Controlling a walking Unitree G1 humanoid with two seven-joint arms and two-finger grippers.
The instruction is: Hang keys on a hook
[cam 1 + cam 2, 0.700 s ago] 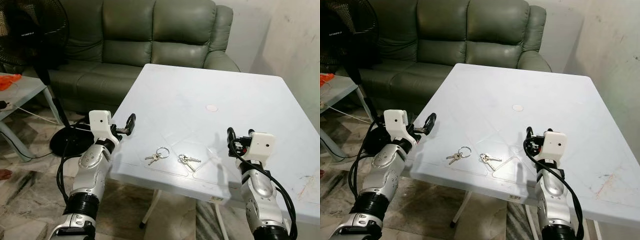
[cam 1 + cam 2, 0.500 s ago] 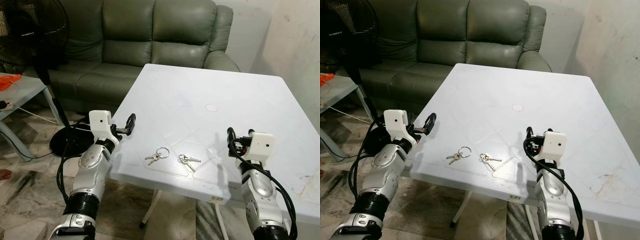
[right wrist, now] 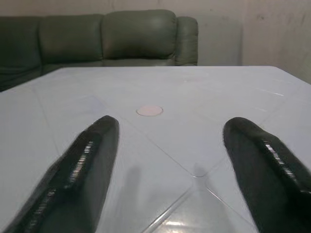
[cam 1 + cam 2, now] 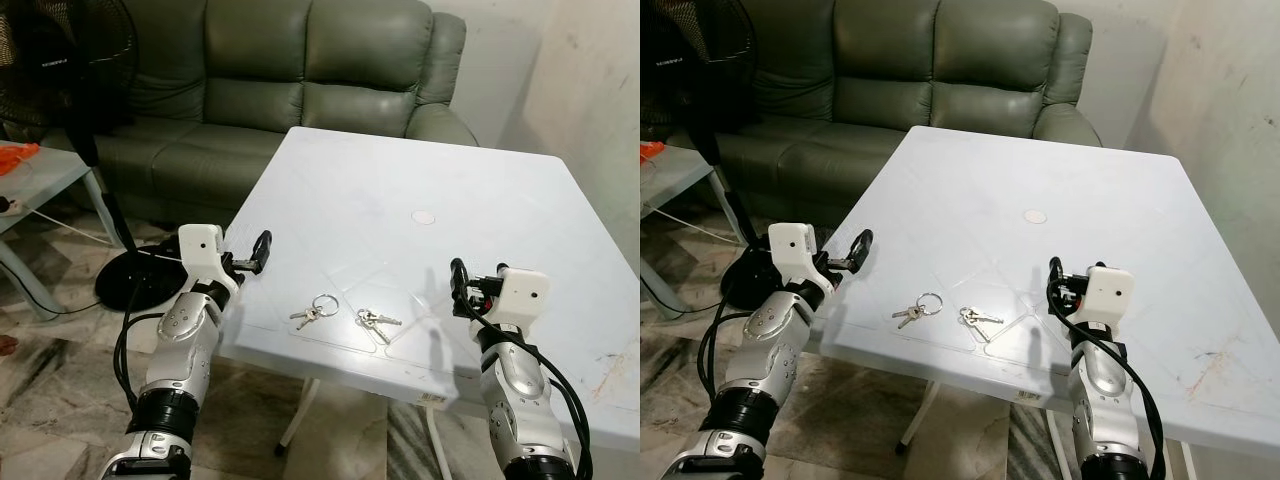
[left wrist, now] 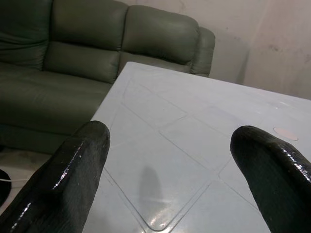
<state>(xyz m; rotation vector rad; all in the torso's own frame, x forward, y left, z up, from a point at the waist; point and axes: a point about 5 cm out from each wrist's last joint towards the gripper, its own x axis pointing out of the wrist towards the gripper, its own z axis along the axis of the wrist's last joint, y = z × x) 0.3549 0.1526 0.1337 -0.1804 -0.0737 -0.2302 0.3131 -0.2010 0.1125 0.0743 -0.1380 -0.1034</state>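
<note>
Two bunches of keys lie on the white surface (image 4: pixel 480 200) between the hands, just where they lay a moment ago; only the camera has drifted a little, so the small side table and fan base at the robot's left sit differently in the picture. The left hand (image 4: pixel 262 250) hovers at the surface's left edge with its two glossy black fingers spread apart, and the right hand (image 4: pixel 458 288) hovers over the near right part, its fingers likewise spread with nothing between them. Neither hand has moved noticeably. The keys with a large ring (image 4: pixel 313 310), thin bright metal, lie nearer the left hand, to its right. The smaller key bunch (image 4: pixel 374 321) lies just beside them, toward the right hand. Smooth moulded plastic forms the surface, with faint raised panel lines and a round disc (image 4: pixel 424 216) set in the middle. Beyond it stands a grey-green leather sofa (image 4: pixel 300 70) with plump cushions.
</note>
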